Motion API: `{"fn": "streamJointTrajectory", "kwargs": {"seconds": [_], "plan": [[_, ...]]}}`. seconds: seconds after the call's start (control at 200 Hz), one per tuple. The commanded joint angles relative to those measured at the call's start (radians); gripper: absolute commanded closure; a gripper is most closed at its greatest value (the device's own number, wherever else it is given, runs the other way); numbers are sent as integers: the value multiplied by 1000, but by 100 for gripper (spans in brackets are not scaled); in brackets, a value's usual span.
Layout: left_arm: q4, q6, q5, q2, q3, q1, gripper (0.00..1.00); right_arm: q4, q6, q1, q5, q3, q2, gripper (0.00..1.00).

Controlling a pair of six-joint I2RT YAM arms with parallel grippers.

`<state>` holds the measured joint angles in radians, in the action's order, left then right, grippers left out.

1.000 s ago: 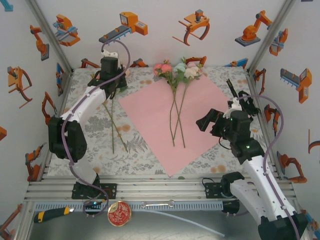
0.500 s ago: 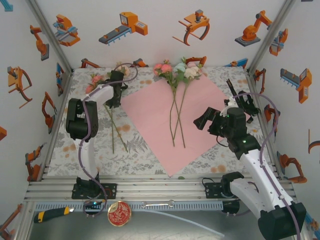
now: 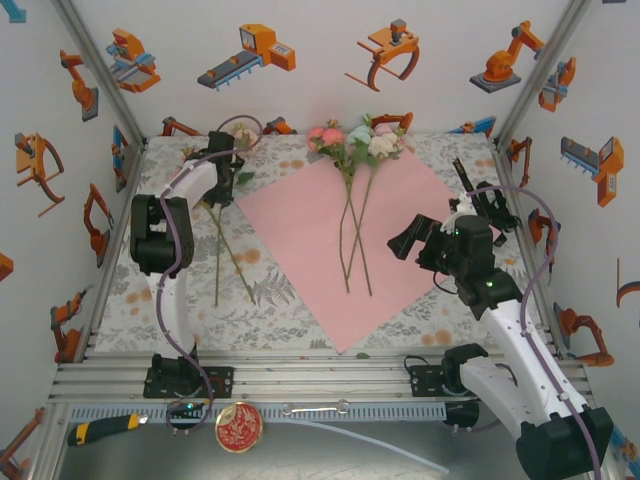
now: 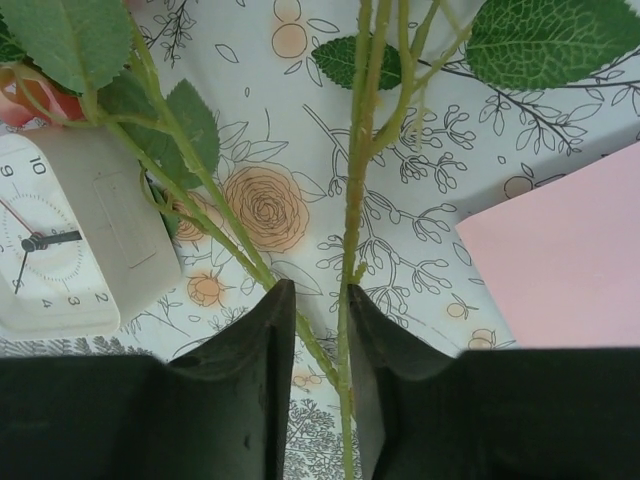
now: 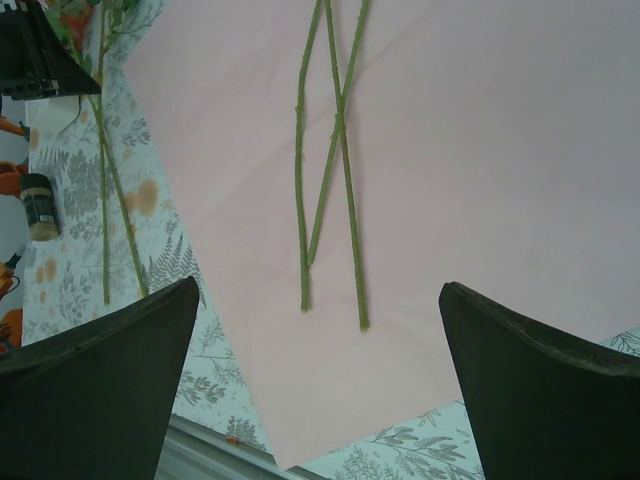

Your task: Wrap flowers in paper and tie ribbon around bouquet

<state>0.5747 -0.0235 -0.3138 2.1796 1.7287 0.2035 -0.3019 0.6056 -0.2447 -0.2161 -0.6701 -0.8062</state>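
The paper [image 3: 330, 240] [image 5: 450, 150] lies flat on the tablecloth with its pink face up. On it lie flowers [image 3: 352, 143], their long stems [image 3: 350, 240] [image 5: 338, 150] pointing toward me. More flowers [image 3: 238, 133] lie left of the paper. My left gripper [image 3: 222, 178] [image 4: 318, 390] is partly open around their two thin stems [image 4: 348, 250], which cross between its fingers. My right gripper [image 3: 412, 245] [image 5: 320, 370] hovers wide open over the paper's right part, holding nothing. The black ribbon [image 3: 463, 178] lies by the paper's right corner.
A white clock [image 4: 60, 250] sits beside the left stems. A small dark-lidded jar [image 5: 40, 205] stands on the cloth to the left. On the front rail are a yellow-handled screwdriver [image 3: 105, 428] and a round red tin [image 3: 239, 427]. Printed walls close in three sides.
My left arm has folded back and the left flowers have shifted with it, stem ends swinging left. My right gripper moved slightly left a second ago, then stayed still and open.
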Motion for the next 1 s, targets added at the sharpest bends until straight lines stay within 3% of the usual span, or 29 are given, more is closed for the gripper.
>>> {"fn": "streamJointTrajectory", "kwargs": {"seconds": [0.0, 0.295, 0.436, 0.581, 0.671, 0.756, 0.876, 0.996], "plan": [[27, -11, 51, 10, 47, -10, 67, -1, 8, -7, 4, -33, 11, 5], [54, -6, 102, 74, 106, -21, 69, -16, 3, -5, 14, -37, 25, 5], [64, -10, 104, 87, 118, -25, 78, -23, 2, -6, 17, -39, 27, 5], [59, -26, 114, 43, 97, -24, 100, -24, 3, -7, 14, -42, 27, 5], [42, -58, 139, -47, 59, -16, 100, -3, -2, -6, -26, -45, 25, 5], [-23, -122, 232, -193, -12, -9, 100, 78, 2, -7, -129, -32, 26, 5], [-228, -307, 477, -385, -146, -10, 100, 242, 52, -10, -288, -4, 17, 5], [-467, -556, 670, -448, -215, 29, 100, 248, 52, -15, -280, -9, 16, 5]]}}
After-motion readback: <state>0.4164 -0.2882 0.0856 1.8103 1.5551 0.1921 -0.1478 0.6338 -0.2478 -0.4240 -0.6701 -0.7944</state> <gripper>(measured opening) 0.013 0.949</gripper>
